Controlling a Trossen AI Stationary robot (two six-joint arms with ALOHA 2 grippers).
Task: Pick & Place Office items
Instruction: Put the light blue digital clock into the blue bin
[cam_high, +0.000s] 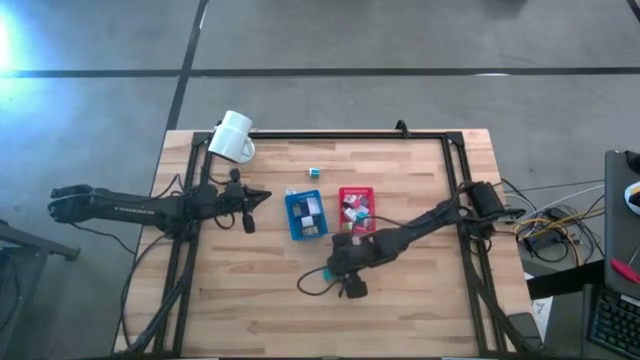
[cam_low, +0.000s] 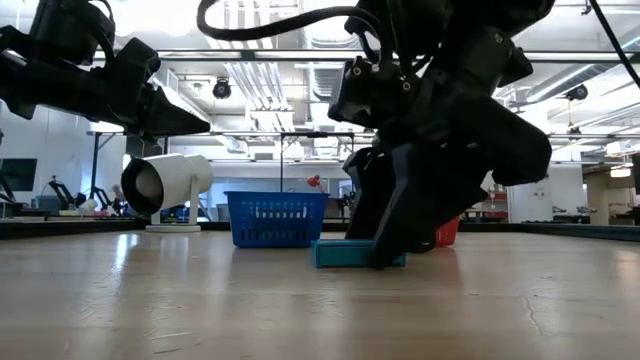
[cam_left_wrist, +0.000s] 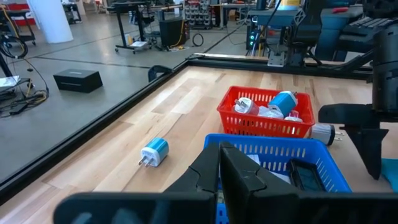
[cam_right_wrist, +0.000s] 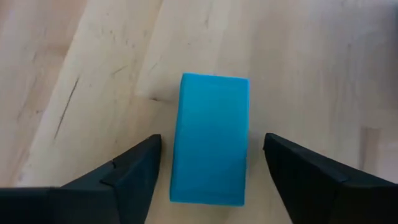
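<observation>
The table (cam_high: 420, 300) was pale wood with a fine grain, framed by black rails (cam_high: 330, 134). On it stood a blue mesh basket (cam_high: 305, 214) and a red one (cam_high: 357, 209), a white mug (cam_high: 233, 138), and a small blue-and-white plug adapter (cam_left_wrist: 154, 151). A solid teal block (cam_right_wrist: 210, 138) lay between the black fingers of the right tool (cam_right_wrist: 211, 168).

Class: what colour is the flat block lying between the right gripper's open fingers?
Teal-blue block, plain; clearest in the right wrist view.

a lab or workshop hall: concrete floor (cam_high: 400, 40), ceiling pipes (cam_low: 270, 95), equipment racks (cam_left_wrist: 205, 12) behind.
</observation>
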